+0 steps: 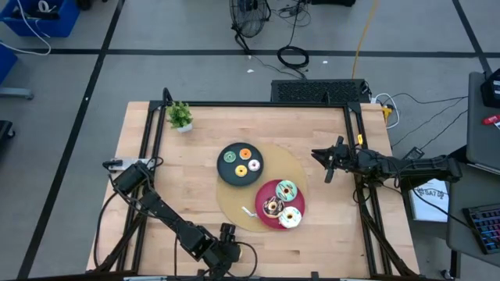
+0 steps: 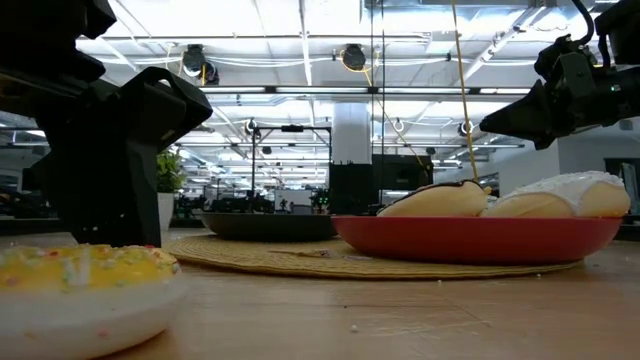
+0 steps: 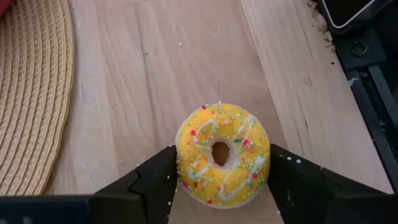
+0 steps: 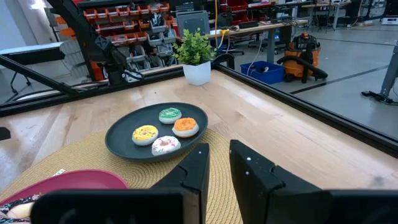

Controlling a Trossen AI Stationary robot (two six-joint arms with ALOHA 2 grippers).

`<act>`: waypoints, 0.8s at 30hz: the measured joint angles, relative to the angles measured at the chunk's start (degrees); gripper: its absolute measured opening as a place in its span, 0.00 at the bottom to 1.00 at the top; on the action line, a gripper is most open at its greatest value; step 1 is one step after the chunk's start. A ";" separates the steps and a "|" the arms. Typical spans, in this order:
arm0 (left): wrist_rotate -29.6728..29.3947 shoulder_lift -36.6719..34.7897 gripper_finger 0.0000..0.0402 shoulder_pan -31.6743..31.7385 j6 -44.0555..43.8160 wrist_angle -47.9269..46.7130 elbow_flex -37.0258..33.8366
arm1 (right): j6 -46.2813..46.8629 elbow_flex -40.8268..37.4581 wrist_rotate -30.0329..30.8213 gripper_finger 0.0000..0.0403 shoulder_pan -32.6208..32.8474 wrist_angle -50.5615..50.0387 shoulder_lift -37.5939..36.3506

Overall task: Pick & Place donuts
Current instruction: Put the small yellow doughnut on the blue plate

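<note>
Lying on bare, pale wood-grain table (image 3: 155, 74) between the two dark, matte fingers (image 3: 155, 186) of the left gripper (image 3: 219, 186): a plump ring donut (image 3: 222, 155) with glossy yellow icing, white drizzle lines and tiny red, green and white sprinkles. Sitting half-spread around it, one flat finger face touching each flank of the ring, near the table's front edge. Showing in the low view as a rounded yellow-and-white mound (image 2: 85, 285) right at table level, with the boxy black gripper body (image 2: 110, 140) looming just behind. Lying off to one side of this gripper, a round woven straw mat (image 3: 34, 93), coarse and ribbed, with a curved edge. Resting on that mat, farther from the gripper, a shallow round red plate (image 1: 266, 215) carrying larger iced donuts — mint-green (image 1: 286, 189), chocolate brown (image 1: 272, 206) and white-yellow (image 1: 290, 218) — and beyond it a round black plate (image 1: 224, 173) with small ones: green (image 1: 230, 156), orange (image 1: 245, 153), yellow (image 1: 253, 165) and pale pink (image 1: 241, 170). Waiting above the table's right side, well apart from the plates, the right gripper (image 4: 216, 163), blocky fingers drawn together with only a narrow slit left, gripping nothing. Standing near the back left corner, a small leafy plant in a white pot (image 1: 180, 117).
</note>
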 joint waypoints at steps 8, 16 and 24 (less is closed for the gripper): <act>-0.04 0.00 0.57 0.00 0.41 1.71 0.00 | 0.00 0.00 0.00 0.14 0.02 0.00 0.00; -0.06 0.00 0.58 0.46 0.76 7.88 0.00 | 0.00 0.02 0.00 0.14 0.00 0.02 0.00; -0.08 0.00 0.58 2.06 0.74 10.82 0.00 | 0.00 0.04 0.00 0.14 0.00 0.02 0.00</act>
